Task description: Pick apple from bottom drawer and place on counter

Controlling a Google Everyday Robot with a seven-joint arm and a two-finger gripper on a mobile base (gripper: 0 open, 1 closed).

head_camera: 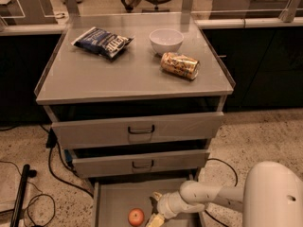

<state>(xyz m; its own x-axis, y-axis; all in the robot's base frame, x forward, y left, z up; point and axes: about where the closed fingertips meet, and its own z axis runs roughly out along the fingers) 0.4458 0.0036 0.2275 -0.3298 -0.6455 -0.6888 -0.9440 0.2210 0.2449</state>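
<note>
The grey metal cabinet (61,126) stands on a speckled floor (258,136), against a long pale ledge (26,29) with glass panels. The counter (118,82), the cabinet's flat grey top with a thin raised rim, carries three items. The robot's white body (277,195) fills the lower right corner, and its arm (215,194) reaches left into the cabinet at floor level. The top drawer (90,130) and the middle drawer (102,164), each with a dark loop handle, are both pulled out slightly. The bottom drawer (111,200) is pulled well out, showing its flat grey floor. A dark blue snack bag (102,41) lies at the rear left of the counter; it bears pale lettering that cannot be read. A white bowl (166,40) stands upright at the rear right. A gold drink can (179,65) lies on its side just in front and to the right of the bowl; its label print is not legible. Black cables (51,157) trail on the floor left of the cabinet. The gripper (154,208) is inside the bottom drawer, right of centre, with its two pale fingers spread apart and nothing between them. The apple (136,216), red-orange with a yellowish patch, rests on the drawer floor near the front, just left of the gripper's nearer finger; contact cannot be determined.
</note>
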